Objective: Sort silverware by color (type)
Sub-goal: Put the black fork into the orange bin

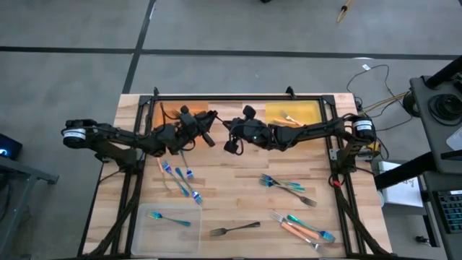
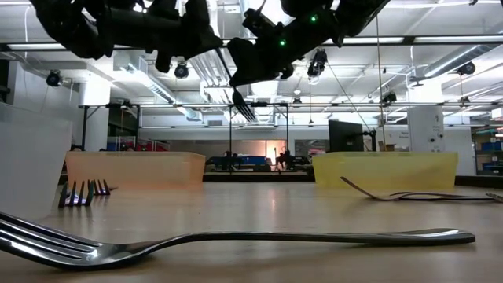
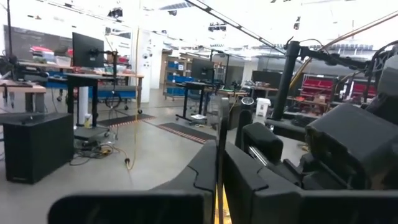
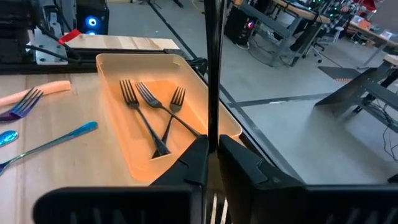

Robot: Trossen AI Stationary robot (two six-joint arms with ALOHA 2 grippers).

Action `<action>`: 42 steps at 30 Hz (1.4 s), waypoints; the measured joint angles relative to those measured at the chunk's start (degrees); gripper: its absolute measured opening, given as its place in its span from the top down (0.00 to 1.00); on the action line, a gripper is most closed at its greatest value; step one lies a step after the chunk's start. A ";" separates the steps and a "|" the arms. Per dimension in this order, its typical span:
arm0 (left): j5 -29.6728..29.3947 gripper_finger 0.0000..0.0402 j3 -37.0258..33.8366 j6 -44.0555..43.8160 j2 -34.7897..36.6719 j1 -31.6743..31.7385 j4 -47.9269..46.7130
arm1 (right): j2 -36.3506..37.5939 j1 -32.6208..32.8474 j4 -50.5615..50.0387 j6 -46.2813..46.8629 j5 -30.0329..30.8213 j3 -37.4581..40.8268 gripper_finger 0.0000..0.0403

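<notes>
My two grippers meet in the air over the table's far middle, between the orange tray [image 1: 180, 112] and the yellow tray [image 1: 292, 113]. Both my left gripper [image 1: 209, 137] and my right gripper [image 1: 232, 143] are shut on one dark grey fork [image 2: 243, 104]. Its tines hang below the right gripper in the low view. Three dark forks [image 4: 155, 118] lie in the orange tray. Blue-teal forks [image 1: 180, 180] and orange-handled ones [image 1: 299, 231] lie loose on the wood. My left gripper [image 3: 219, 162] pinches the fork's slim handle [image 3: 221, 134] between its two fingers, and the handle's free end stands out past them. The fork is clear of the table. My right gripper [image 4: 213, 155] pinches the fork's handle [image 4: 212, 124] between its two fingers. A long stretch of handle runs on past the fingertips. The tines [image 2: 243, 104] stick out below the gripper, high above the table.
A clear tray [image 1: 148, 238] at the near left holds one blue-teal fork [image 1: 170, 218]. A dark fork [image 1: 234, 230] lies near the front edge, with more blue-teal forks [image 1: 289, 185] right of centre. The yellow tray holds an orange-handled piece [image 1: 289, 118].
</notes>
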State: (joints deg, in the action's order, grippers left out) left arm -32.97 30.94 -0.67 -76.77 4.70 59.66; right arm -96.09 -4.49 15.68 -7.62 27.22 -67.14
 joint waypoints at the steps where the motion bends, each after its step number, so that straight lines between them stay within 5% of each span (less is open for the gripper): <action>1: -0.22 1.00 0.21 0.09 0.00 0.04 -0.66 | 0.05 -0.15 0.01 0.01 -0.06 -0.02 0.92; 9: -6.41 1.00 0.52 3.95 0.02 0.82 -1.71 | 0.41 -0.79 -6.20 -1.44 -0.70 -2.72 0.72; 15: -20.09 1.00 0.61 15.12 0.02 3.12 -6.08 | 0.50 -1.00 -24.47 0.75 -0.68 -9.19 0.59; 22: -25.51 1.00 8.47 18.33 -0.24 5.87 -38.32 | 0.50 -2.63 -35.67 5.02 -0.19 -12.38 0.58; 30: -28.78 1.00 21.05 3.58 -8.67 9.24 -89.25 | 0.50 -4.56 -39.73 10.98 -0.22 -11.36 0.63; 35: -21.93 1.00 21.50 1.61 -14.24 11.69 -93.74 | 0.50 -4.83 -42.80 12.81 -0.21 -11.36 0.65; 42: -22.78 0.97 21.44 -2.06 -16.43 12.35 -93.72 | 0.50 -4.77 -49.44 13.52 -0.20 -11.36 0.61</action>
State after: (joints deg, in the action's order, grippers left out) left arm -55.76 52.38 -2.73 -93.20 17.05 -34.05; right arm -95.59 -9.26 -33.75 5.90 27.02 -78.50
